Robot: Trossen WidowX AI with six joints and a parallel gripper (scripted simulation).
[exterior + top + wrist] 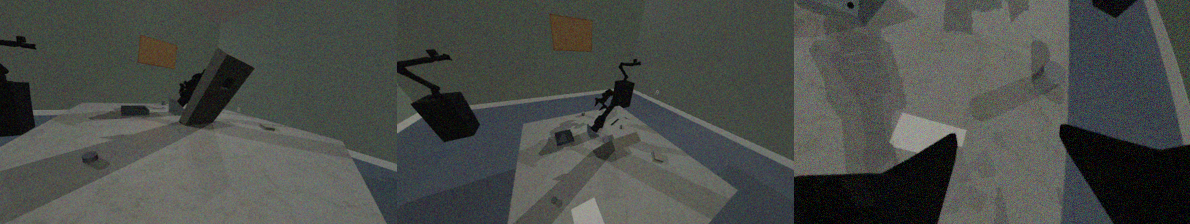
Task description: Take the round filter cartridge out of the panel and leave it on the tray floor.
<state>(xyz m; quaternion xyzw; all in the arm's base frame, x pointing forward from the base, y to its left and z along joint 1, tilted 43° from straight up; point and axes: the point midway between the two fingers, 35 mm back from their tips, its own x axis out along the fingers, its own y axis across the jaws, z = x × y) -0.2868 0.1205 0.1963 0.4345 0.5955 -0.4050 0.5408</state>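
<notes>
The black gripper (pixel 596 102) (pixel 180 88) (pixel 1009 131) is open, fingers wide apart with nothing between them, raised above the table. A thick slab that looks like the service panel (pixel 604 150) (pixel 214 93) leans on the table; the exterior view shows its back and side, partly covering the arm. The slotted face and the round cartridge cannot be made out, so whether the cartridge is in the panel cannot be told. The dark tray (pixel 566 142) (pixel 134 110) stands left of the panel; its inside is too dark to read.
A small round block (pixel 556 201) (pixel 90 157) lies on the near table. A small angled piece (pixel 658 157) (pixel 266 127) lies to the right. A grey cylinder (pixel 1048 75) lies near the table edge in the wrist view. A white sheet (pixel 588 211) lies at the front.
</notes>
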